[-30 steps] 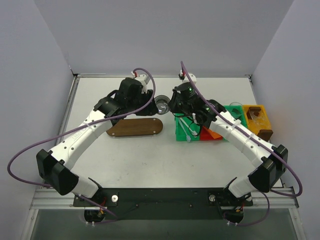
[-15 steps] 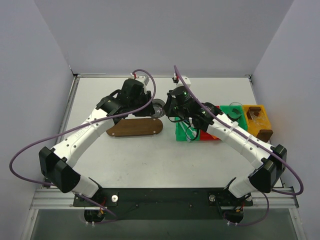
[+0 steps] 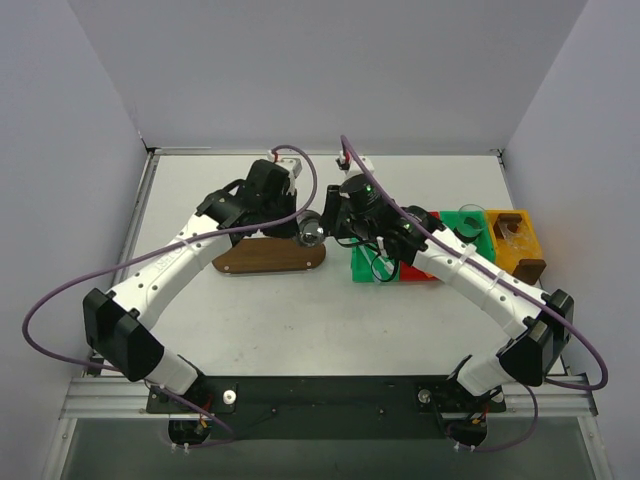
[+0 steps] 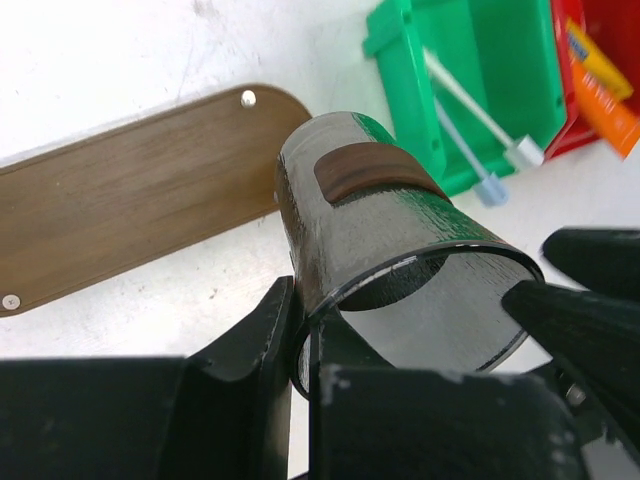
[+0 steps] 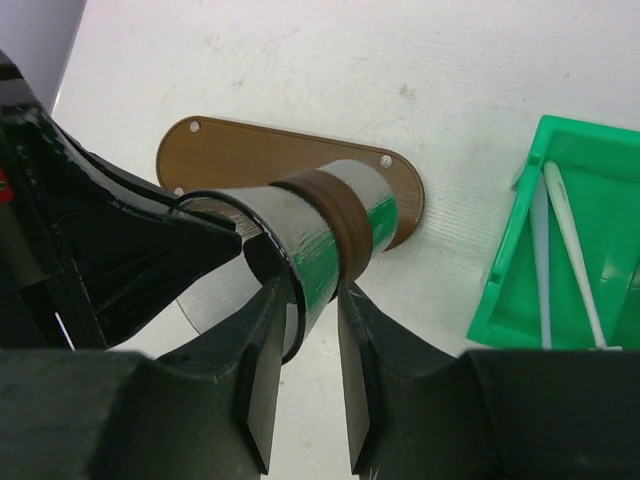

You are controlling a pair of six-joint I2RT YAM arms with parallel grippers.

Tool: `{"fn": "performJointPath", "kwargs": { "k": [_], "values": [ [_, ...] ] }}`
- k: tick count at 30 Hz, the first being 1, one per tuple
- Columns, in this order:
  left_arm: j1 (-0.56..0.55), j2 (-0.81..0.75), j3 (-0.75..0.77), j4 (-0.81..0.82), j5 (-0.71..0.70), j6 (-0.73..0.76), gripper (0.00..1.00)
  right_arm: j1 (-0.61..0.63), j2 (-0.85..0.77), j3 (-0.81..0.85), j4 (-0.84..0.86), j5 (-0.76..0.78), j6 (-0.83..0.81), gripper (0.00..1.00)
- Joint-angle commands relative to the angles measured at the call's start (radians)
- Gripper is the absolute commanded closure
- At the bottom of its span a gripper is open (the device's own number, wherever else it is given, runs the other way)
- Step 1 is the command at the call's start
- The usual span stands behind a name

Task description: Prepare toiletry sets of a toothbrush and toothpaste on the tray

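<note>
A clear cup point(image 3: 312, 231) hangs between my two grippers above the right end of the tray point(image 3: 262, 259), a dark wooden oval board. My left gripper point(image 4: 305, 345) is shut on the cup's point(image 4: 390, 230) rim wall. My right gripper point(image 5: 312, 350) stands open with its fingers either side of the same cup point(image 5: 310, 235), and a gap shows at the right finger. White toothbrushes point(image 4: 470, 110) lie in the green bin point(image 4: 400, 90). Orange toothpaste tubes point(image 4: 600, 85) lie in the red bin point(image 4: 615, 25). Nothing lies on the tray point(image 4: 130, 210).
The green bin point(image 3: 375, 265) and red bin point(image 3: 420, 270) stand right of the tray. Further right are another green bin point(image 3: 468, 225) and a yellow bin point(image 3: 515, 235) holding clear cups. The two arms meet closely over the table's middle.
Both grippers have moved together toward the tray's right end. The left gripper has shut on the cup's rim. The right gripper's jaws have parted from the cup.
</note>
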Motion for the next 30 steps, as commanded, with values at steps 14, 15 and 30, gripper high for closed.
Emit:
{"fn": "performJointPath", "kwargs": {
  "k": [14,15,30],
  "values": [
    [-0.004,0.123,0.261,-0.265,0.215,0.311,1.00,0.005,-0.008,0.035,-0.118,-0.154,-0.132,0.61],
    [-0.004,0.128,0.264,-0.270,0.217,0.310,1.00,0.005,-0.012,0.032,-0.119,-0.159,-0.132,0.60],
    [-0.007,0.169,0.359,-0.326,0.234,0.291,1.00,0.039,0.061,0.041,-0.126,-0.140,-0.128,0.68]
  ]
}}
